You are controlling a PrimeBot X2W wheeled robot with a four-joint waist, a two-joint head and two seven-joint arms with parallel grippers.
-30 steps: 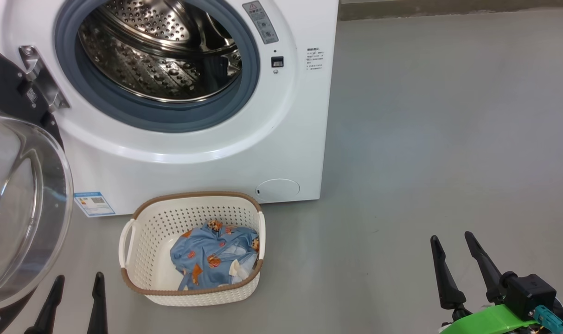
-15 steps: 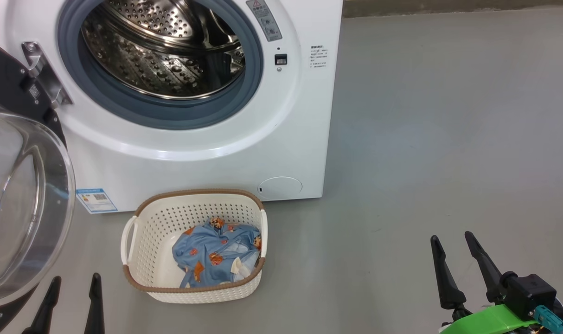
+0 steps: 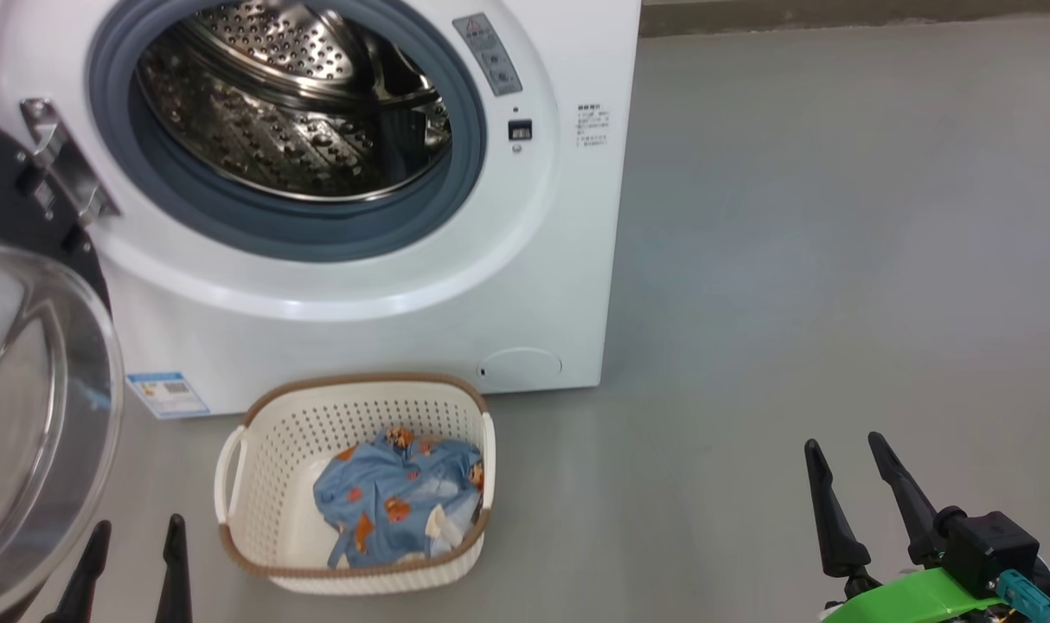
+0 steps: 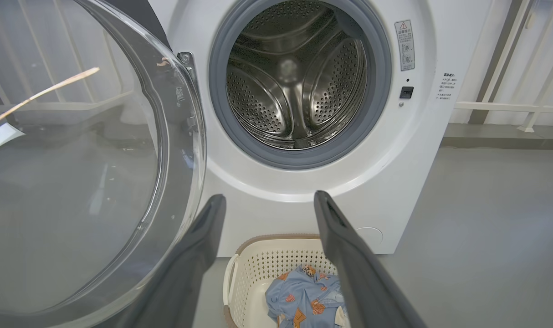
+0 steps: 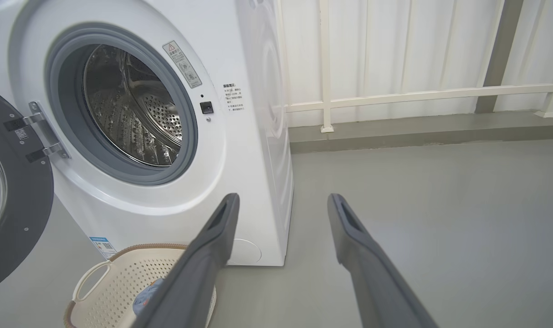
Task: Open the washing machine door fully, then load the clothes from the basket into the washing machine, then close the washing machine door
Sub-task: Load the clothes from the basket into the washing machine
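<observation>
Head view: the door (image 3: 32, 415) stands swung open at the left of the washer (image 3: 361, 329). The clothes (image 3: 395, 502) lie in the basket (image 3: 365, 378) on the floor (image 3: 793, 260) before it. The left gripper (image 3: 138, 523) and the right gripper (image 3: 841, 441) are both wide open, holding nothing.

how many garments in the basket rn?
1: a blue bear-print garment, bunched against the right side of the basket in front of the washing machine. Another piece could be hidden underneath.

washing machine (image 3: 361, 294) mouth clear, door (image 3: 32, 415) (at left) near basket (image 3: 291, 450)
</observation>
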